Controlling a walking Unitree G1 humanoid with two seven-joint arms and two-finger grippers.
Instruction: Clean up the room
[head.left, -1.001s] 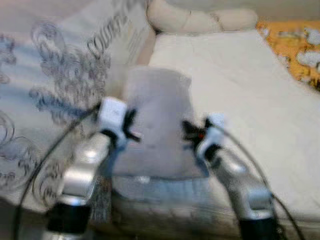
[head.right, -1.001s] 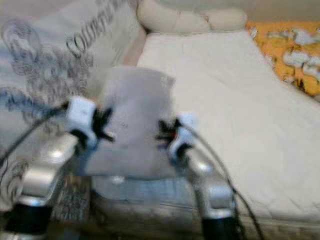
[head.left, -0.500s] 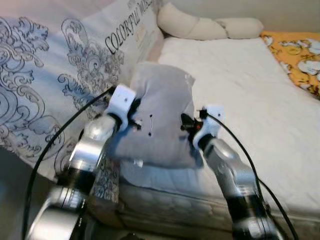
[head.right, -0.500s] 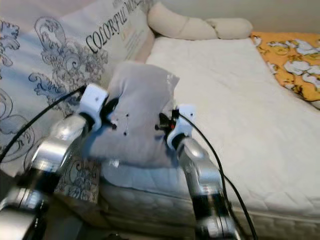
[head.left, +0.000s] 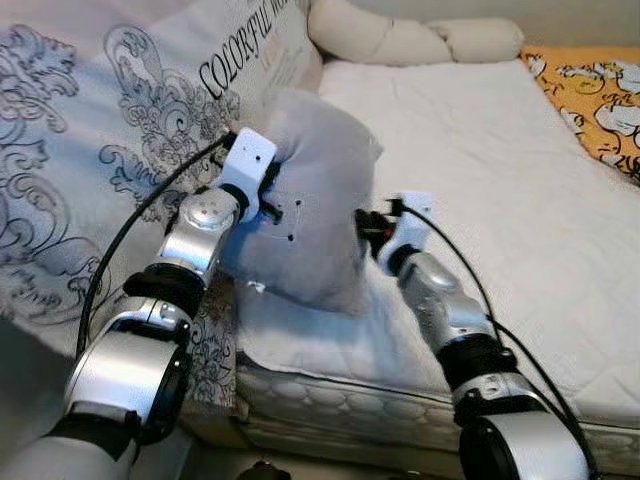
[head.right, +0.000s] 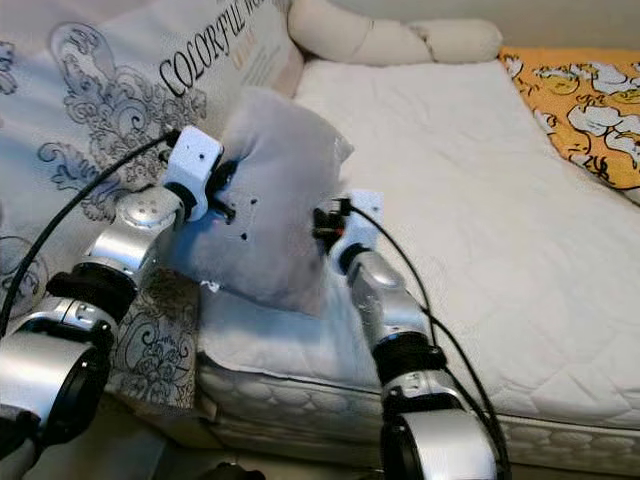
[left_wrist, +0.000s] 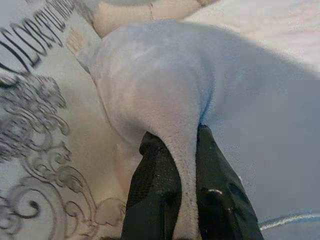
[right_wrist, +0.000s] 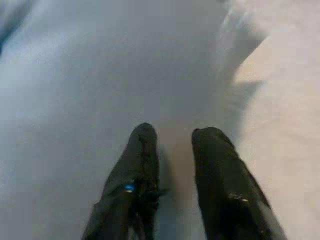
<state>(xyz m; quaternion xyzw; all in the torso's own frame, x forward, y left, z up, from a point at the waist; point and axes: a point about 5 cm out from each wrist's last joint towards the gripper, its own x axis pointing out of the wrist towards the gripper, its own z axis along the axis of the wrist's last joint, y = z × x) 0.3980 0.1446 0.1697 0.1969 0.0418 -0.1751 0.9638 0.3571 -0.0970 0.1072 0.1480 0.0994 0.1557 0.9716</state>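
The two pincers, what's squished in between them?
A soft grey pillow. In the left eye view the left pincer presses one side and the right pincer the other; the left wrist view shows pillow cloth pinched between its fingers.

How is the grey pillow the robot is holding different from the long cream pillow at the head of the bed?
The grey pillow is raised on edge, pinched by the left claw; the cream pillow lies flat, untouched. The grey one is squarish, the cream one long and lumpy. Both are plain, soft and unpatterned.
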